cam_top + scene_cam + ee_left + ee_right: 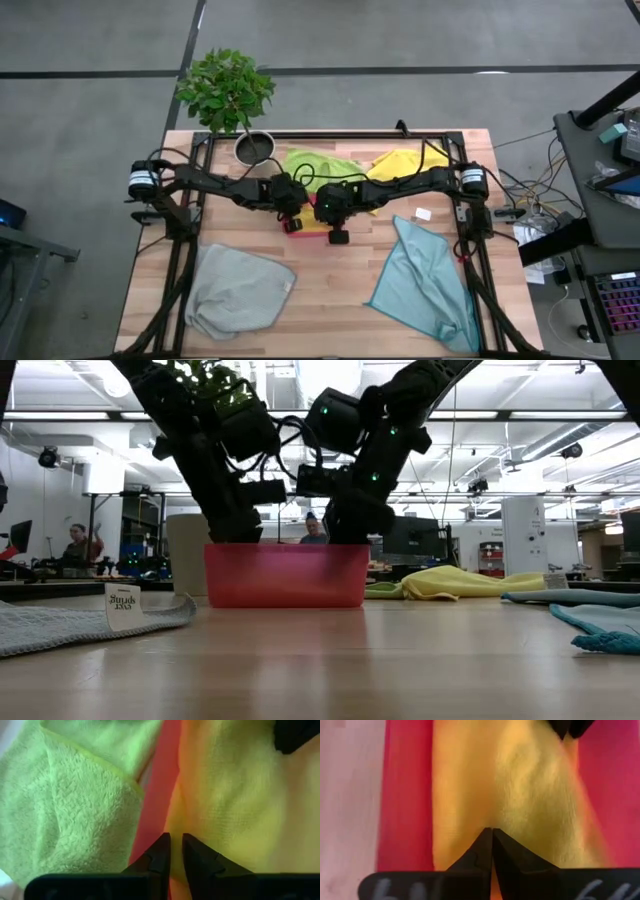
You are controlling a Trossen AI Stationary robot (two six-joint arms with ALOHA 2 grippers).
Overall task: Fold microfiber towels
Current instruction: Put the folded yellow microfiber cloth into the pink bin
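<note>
A pink tray (285, 575) stands mid-table, and a yellow towel (520, 785) lies in it. Both grippers reach down into the tray. My left gripper (176, 845) is closed to a narrow slit at the towel's edge. My right gripper (491, 837) is shut on the towel farther along. In the low view the tray's wall hides both sets of fingertips. A lime green towel (320, 165) and another yellow towel (410, 162) lie behind the tray. A grey towel (240, 290) lies near left and a teal towel (425, 285) near right. My left gripper pinches the yellow towel's edge (172, 822) where it lies over the pink tray floor. The fingers slant down from the table's left. The towel rests in the tray. My right gripper's shut fingertips meet on the yellow towel's surface (495, 820), slanting down from the right. A ridge of cloth (530, 775) runs from them toward the other gripper. How many layers it has, I cannot tell.
A potted plant (230, 90) in a grey pot (255, 147) stands at the far edge, left of centre. A dark frame (330, 135) runs round the table. A small white tag (423, 213) lies right of the tray. People sit in the room beyond the table.
</note>
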